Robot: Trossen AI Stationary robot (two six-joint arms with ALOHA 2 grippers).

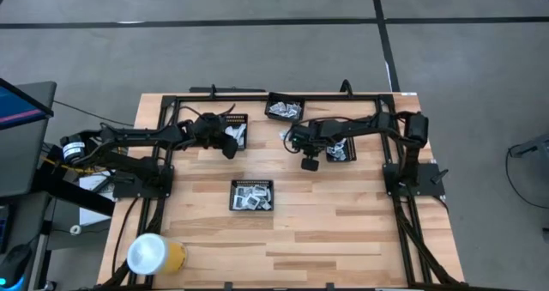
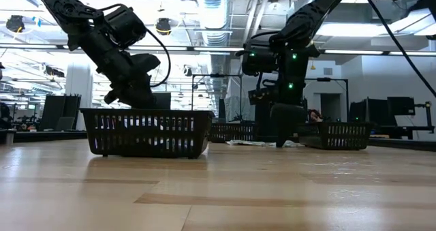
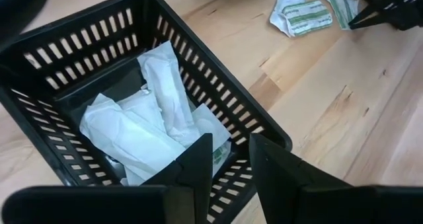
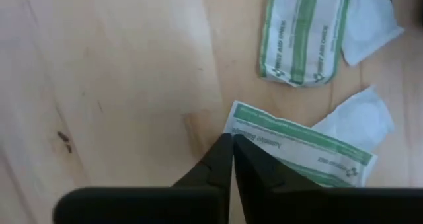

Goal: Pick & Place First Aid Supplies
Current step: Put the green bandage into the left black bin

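The right gripper point(image 4: 231, 145) was pinched shut on the corner of a flat green-and-white packet point(image 4: 301, 148) lying on the bare wood table point(image 4: 99, 72). The packet's long axis ran away from the fingertips at a slant. A second green-striped packet point(image 4: 301, 32) lay just beyond it, lengthwise, with white sachets point(image 4: 357, 118) beside them. The right wrist view showed this pinch best; from above, the gripper point(image 1: 287, 138) merely sat between two trays.

The left gripper point(image 3: 228, 159) hung over a black slotted plastic tray point(image 3: 218, 92), fingers narrowly apart with nothing between them. The left wrist view best showed the tray's contents: long, soft white strips point(image 3: 165, 92), piled and pointing roughly along the tray's length. The low view showed only mesh walls point(image 2: 146, 132).
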